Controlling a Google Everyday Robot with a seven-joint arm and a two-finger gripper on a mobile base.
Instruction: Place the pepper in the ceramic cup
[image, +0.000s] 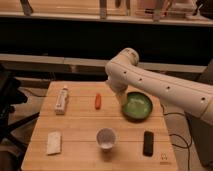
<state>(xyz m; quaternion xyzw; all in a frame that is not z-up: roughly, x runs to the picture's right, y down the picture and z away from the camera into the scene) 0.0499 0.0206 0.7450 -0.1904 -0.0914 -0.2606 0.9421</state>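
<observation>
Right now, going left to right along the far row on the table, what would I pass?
White tube → pepper → green bowl. The gripper hangs at the green bowl's left rim, overlapping it, so it is left out of the order.

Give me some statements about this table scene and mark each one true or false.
1. The pepper lies inside the cup. False: it lies on the table, apart from the cup.
2. The gripper hangs between the pepper and the green bowl. True.
3. The gripper holds the pepper. False: the pepper lies free on the table.
4. The cup stands nearer the camera than the pepper. True.
5. The white tube lies in the green bowl. False: it lies on the table, on the far side of the pepper from the bowl.
</observation>
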